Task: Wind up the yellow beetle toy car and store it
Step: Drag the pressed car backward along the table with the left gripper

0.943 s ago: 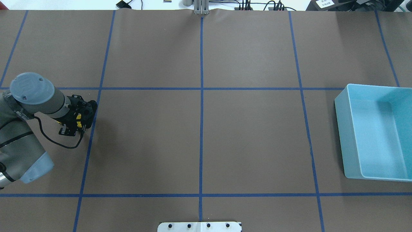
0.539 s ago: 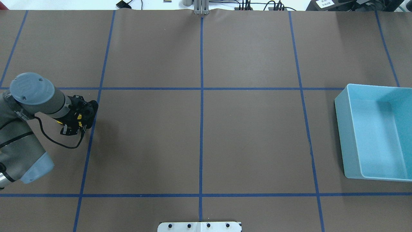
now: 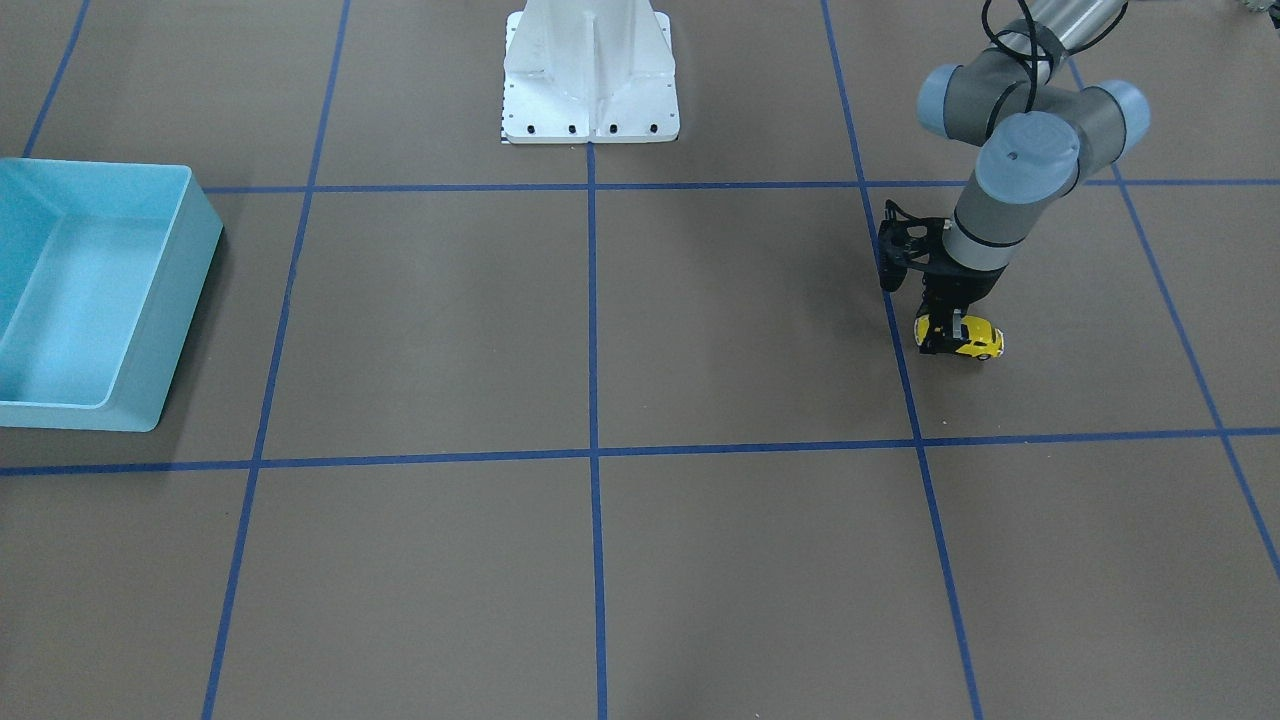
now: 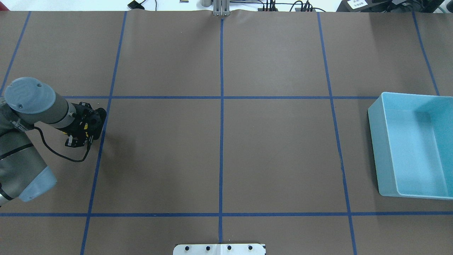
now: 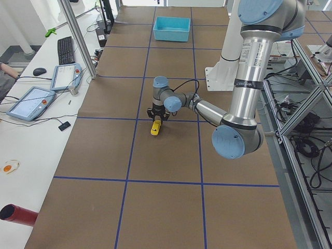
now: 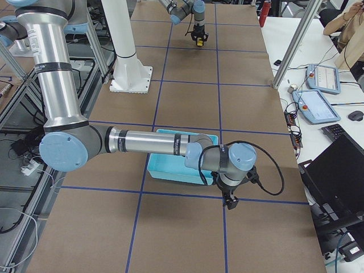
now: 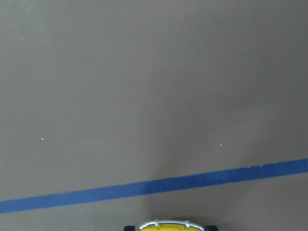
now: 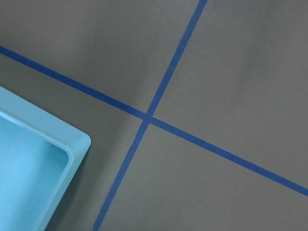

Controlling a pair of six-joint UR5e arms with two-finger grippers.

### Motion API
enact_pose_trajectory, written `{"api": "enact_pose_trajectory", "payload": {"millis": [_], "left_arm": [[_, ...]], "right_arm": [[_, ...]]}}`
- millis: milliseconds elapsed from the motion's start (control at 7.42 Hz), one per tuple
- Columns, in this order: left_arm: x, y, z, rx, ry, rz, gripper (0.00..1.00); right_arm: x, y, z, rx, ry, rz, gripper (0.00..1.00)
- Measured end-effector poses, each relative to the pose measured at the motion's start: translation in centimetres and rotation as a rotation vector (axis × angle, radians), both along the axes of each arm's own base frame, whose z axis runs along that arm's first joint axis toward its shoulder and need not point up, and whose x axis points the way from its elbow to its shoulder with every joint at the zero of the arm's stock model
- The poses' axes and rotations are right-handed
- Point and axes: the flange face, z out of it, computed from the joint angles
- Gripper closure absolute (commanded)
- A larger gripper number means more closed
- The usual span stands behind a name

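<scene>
The yellow beetle toy car [image 3: 978, 341] sits on the brown table at the robot's left side, next to a blue tape line. My left gripper [image 3: 945, 335] points straight down and is shut on the car, fingers on its two sides. From overhead, the gripper [image 4: 86, 126] hides most of the car and only yellow bits show. The left wrist view shows only the car's yellow front and silver bumper [image 7: 171, 224]. The car also shows in the exterior left view [image 5: 155, 128]. My right gripper [image 6: 231, 199] hangs by the light blue bin's [image 6: 170, 170] near corner; I cannot tell if it is open.
The light blue open bin [image 4: 377, 141] stands empty at the table's far right end, also in the front view [image 3: 188, 300] and the right wrist view [image 8: 72, 144]. The white robot base [image 3: 590, 80] stands at the table's middle edge. Blue tape lines grid the table.
My left arm has shifted slightly left and away in the overhead view, and the gripper has closed on the car. The bin has not moved.
</scene>
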Motion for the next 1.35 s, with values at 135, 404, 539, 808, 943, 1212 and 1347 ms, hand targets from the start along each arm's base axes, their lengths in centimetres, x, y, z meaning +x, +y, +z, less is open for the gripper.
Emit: {"api": "enact_pose_trajectory", "payload": {"millis": [135,404,539,808,943,1212,1347], "left_arm": [[-0.4,0.2,0.3,-0.019,0.007,0.004,1.00],[-1.6,-0.2,0.4,-0.043,0.043,0.006,1.00],[-1.8,-0.3,0.2,-0.038,0.066,0.009,1.00],[-1.8,-0.3,0.0,-0.014,0.114,0.018,1.00],[-1.7,-0.3,-0.1,0.002,0.138,0.024,1.00],[-1.5,-0.4,0.2,0.019,0.171,0.020,1.00],[-1.4,-0.5,0.3,0.006,0.190,0.001,1.00]], "right_arm": [[0.0,0.0,0.0,0.000,0.000,0.000,0.00],[0.0,0.0,0.0,0.000,-0.001,0.000,0.00],[0.0,0.0,0.0,-0.001,0.000,0.000,0.00],[0.0,0.0,0.0,-0.001,0.000,0.000,0.00],[0.0,0.0,0.1,-0.001,0.000,0.000,0.00],[0.0,0.0,0.1,-0.002,0.001,0.000,0.00],[0.0,0.0,0.1,-0.002,0.001,0.000,0.00]]}}
